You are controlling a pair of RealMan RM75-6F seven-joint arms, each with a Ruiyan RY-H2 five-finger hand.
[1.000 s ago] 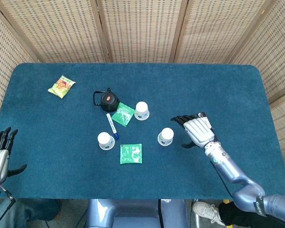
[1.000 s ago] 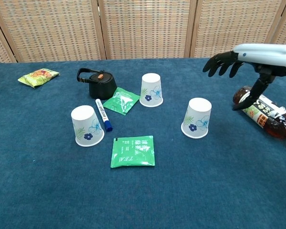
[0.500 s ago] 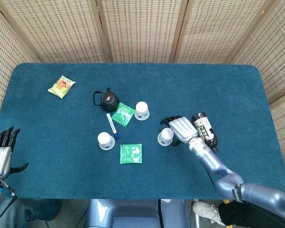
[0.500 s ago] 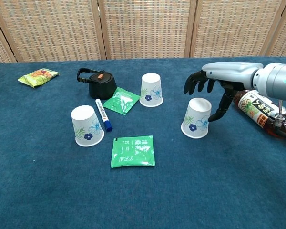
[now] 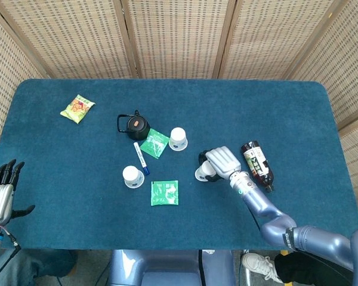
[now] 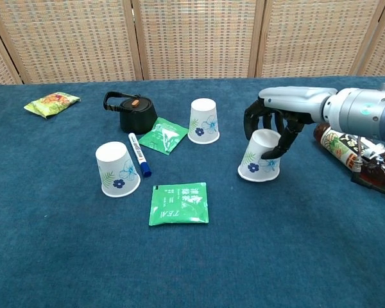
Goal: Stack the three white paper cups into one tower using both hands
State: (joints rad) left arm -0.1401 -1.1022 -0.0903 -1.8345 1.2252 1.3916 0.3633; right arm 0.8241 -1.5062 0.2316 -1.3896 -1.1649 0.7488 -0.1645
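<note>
Three white paper cups with blue flowers stand upside down on the blue table. One cup (image 5: 178,138) (image 6: 204,120) is near the middle and another (image 5: 131,176) (image 6: 117,169) sits to the left front. My right hand (image 5: 219,161) (image 6: 274,117) wraps the top of the third cup (image 5: 201,173) (image 6: 259,160), thumb on its right side and fingers curled over its far side. That cup leans slightly to the right. My left hand (image 5: 1,193) shows only in the head view, at the lower left edge, fingers spread and holding nothing.
A brown bottle (image 5: 257,165) (image 6: 354,154) lies just right of my right hand. Two green tea packets (image 5: 164,193) (image 6: 179,203) (image 5: 154,143) (image 6: 162,136), a marker (image 5: 141,157) (image 6: 138,154), a black kettle (image 5: 134,124) (image 6: 131,115) and a snack packet (image 5: 77,108) (image 6: 51,102) lie among and left of the cups.
My right hand came in from the right, lowered over the right cup and closed its fingers around it. The cup shifted left and tipped a little to the right. The left hand barely moved.
</note>
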